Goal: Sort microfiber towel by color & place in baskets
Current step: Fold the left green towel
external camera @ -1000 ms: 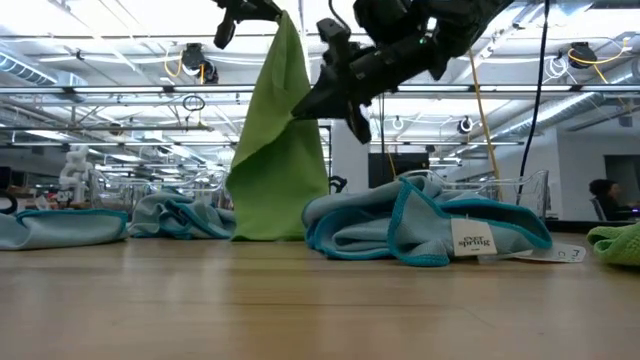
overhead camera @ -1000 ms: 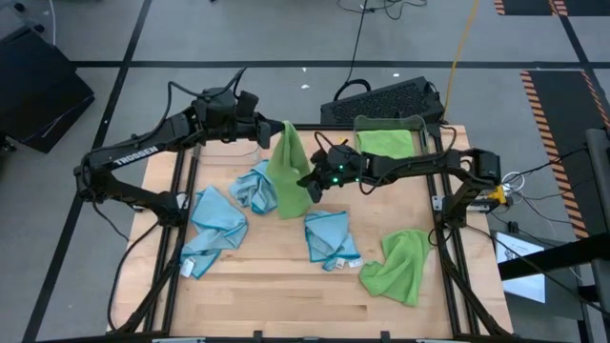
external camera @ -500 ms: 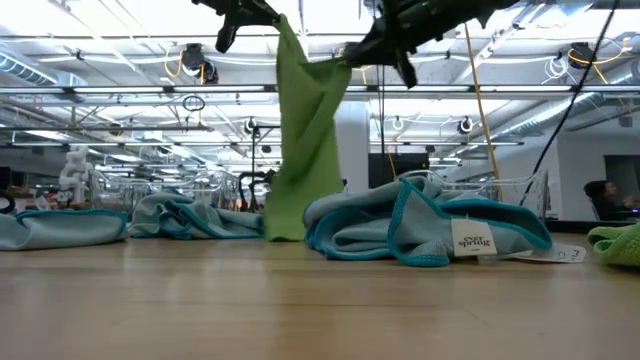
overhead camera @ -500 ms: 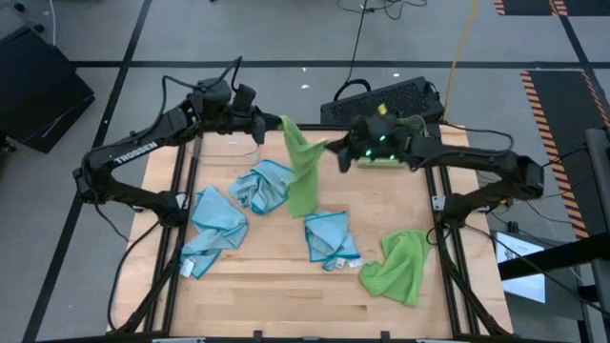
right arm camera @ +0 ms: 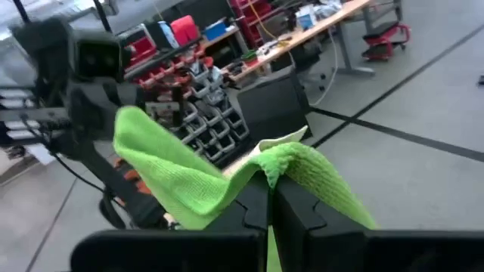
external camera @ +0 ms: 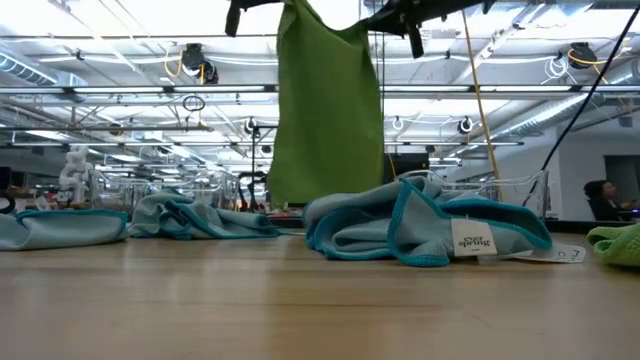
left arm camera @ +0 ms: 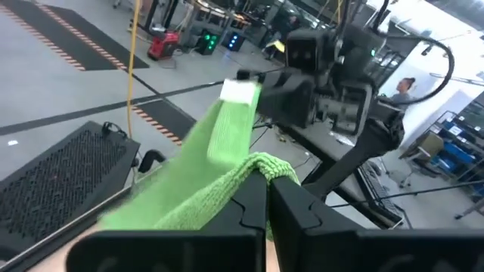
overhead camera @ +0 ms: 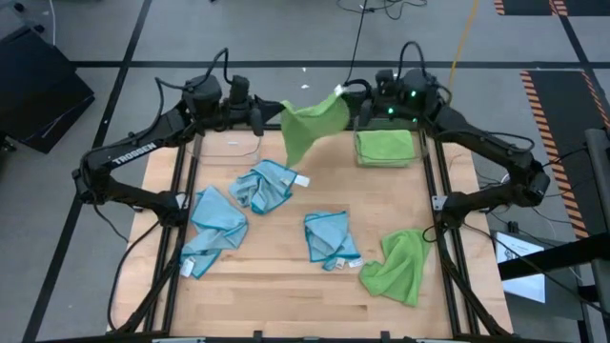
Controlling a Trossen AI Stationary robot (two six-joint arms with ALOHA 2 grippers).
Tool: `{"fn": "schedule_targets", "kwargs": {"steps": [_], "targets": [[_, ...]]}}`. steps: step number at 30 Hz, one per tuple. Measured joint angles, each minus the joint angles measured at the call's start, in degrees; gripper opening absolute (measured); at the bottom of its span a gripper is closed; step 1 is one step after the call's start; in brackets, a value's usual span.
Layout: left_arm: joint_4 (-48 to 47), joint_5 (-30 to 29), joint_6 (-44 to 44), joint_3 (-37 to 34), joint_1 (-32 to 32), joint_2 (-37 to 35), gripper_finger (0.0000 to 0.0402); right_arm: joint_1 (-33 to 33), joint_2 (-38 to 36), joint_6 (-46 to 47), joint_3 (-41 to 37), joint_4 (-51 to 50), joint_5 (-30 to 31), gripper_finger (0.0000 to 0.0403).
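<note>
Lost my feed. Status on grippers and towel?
Left gripper and right gripper both shut on green towel, stretched above table. Green-filled basket under right arm. Nothing in the way.

A wooden table stands on a grey floor marked with dark lines. A black perforated panel lies beyond its far edge. A yellow cable hangs from above nearby.

High view: overhead, slanting down on the wooden table. Low view: table-top level, facing the room. Wrist views: close behind each gripper, facing each other. All four share the hanging green microfiber towel between grippers.
</note>
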Motion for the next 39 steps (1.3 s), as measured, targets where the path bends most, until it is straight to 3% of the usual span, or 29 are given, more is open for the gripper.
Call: {"fn": "schedule_targets", "kwargs": {"steps": [5,13,18,28,39], "targets": [[-7.3,0.8,0.1,0.0,-0.6,-1.3,0.0004,-2.9,-1.2,0.3,1.7,-7.4,-9.8,0.0],[-30.8,4.4,1.0,0.0,-3.8,-3.7,0.0004,-3.1,-4.6,-2.6,1.7,-23.2,-22.2,0.0],[-33.0,8.6,0.2,0.0,-8.5,-3.6,0.0009,-2.0,-6.3,-2.6,1.7,-29.0,-27.4,0.0],[-31.8,6.4,-3.0,0.0,-18.4,-2.2,0.0008,8.7,-6.6,-1.4,1.6,-39.5,-29.1,0.0],[-32.4,8.7,-6.3,0.0,-29.7,3.9,0.0004,20.7,-6.6,-0.2,0.8,-53.9,-29.0,0.0]]}}
